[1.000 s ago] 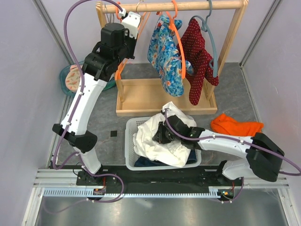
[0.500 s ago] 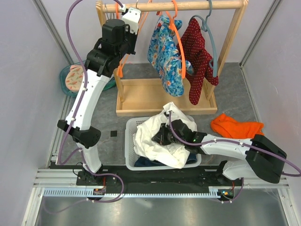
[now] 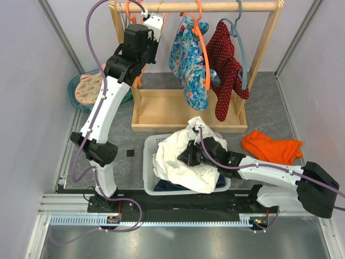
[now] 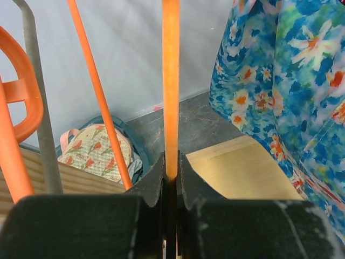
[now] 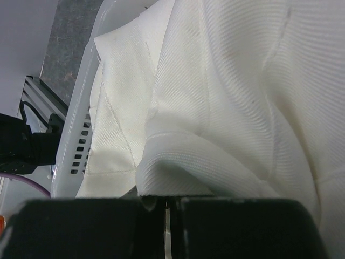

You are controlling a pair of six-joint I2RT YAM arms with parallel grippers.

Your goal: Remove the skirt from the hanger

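My left gripper point(image 3: 146, 17) is up at the wooden rail point(image 3: 215, 6), shut on the bar of a thin orange hanger point(image 3: 129, 8). In the left wrist view the jaws point(image 4: 171, 167) pinch that orange bar point(image 4: 171, 81), and no garment hangs on it. My right gripper point(image 3: 183, 157) is low in the white basket point(image 3: 148, 162), shut on a fold of a white garment point(image 3: 180, 162), which fills the right wrist view point(image 5: 226, 97) at the jaws point(image 5: 167, 202). Dark navy fabric point(image 3: 166, 186), possibly the skirt, peeks from under the white garment and is mostly hidden.
A blue floral garment point(image 3: 188, 59) on an orange hanger and a red dotted garment point(image 3: 226, 65) on a grey-blue hanger hang from the rail. The rack's wooden base point(image 3: 167, 110) lies behind the basket. An orange cloth point(image 3: 269, 145) lies right. A teal bowl with cloth point(image 3: 86, 89) sits left.
My left gripper has moved a little and slightly down with the orange hanger, still by the rail. My right gripper has stayed almost in place in the basket, still on the white garment.
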